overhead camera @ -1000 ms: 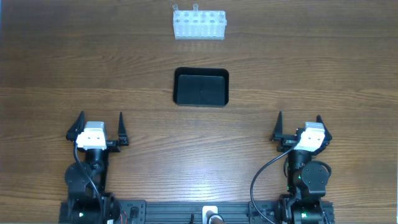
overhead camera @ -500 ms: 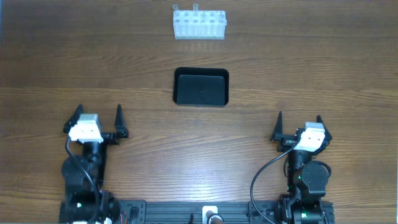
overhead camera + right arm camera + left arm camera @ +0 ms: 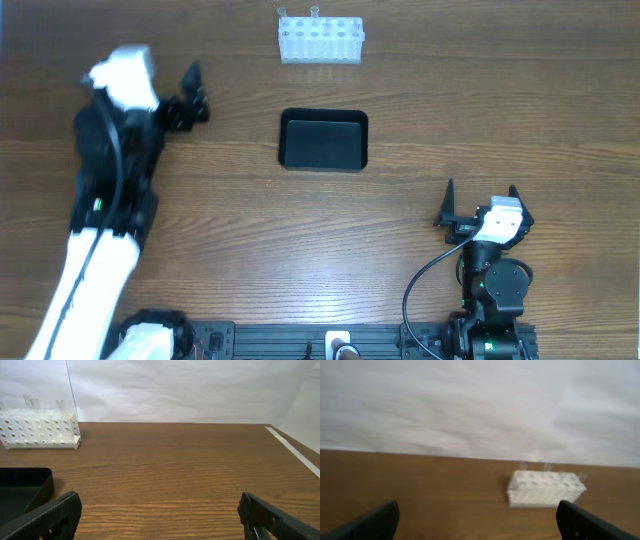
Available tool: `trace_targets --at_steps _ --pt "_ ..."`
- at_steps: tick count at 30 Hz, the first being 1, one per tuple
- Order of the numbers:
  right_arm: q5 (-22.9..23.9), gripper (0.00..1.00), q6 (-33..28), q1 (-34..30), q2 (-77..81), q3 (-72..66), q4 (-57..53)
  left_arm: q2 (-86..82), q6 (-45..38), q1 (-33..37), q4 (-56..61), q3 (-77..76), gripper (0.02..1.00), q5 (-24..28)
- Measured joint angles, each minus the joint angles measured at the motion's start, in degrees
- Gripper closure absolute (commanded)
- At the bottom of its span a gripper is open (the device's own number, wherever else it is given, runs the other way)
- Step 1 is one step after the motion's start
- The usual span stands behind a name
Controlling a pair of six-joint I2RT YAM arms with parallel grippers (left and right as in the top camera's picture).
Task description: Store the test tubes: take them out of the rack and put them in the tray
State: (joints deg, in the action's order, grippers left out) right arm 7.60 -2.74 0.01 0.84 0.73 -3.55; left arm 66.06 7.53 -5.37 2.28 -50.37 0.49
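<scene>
A wooden desk point(image 3: 500, 90) seen from above. A white rack point(image 3: 320, 38) stands at its far edge with several clear test tubes point(image 3: 283, 13) upright in it, none yet in the empty black tray point(image 3: 323, 140) lying a little nearer. The left gripper point(image 3: 479, 527) hangs raised over the desk's left side, fingers spread wide and empty, facing the rack. The right gripper point(image 3: 481, 195) sits near its base, fingers also apart and empty. This looks like the approach for the first tube; next, the fingers must straddle one tube's top and close on it.
</scene>
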Motion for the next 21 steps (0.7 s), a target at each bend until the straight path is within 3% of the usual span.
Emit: trace_targets --at_steps 9,21 --pt "0.0 0.009 0.0 0.0 0.0 0.0 0.0 26.4 2.1 -10.1 -12.2 -28.0 0.023 -8.0" --pt "0.0 0.009 0.0 0.0 0.0 0.0 0.0 55.6 8.0 -12.0 -26.8 -57.7 0.020 -10.0"
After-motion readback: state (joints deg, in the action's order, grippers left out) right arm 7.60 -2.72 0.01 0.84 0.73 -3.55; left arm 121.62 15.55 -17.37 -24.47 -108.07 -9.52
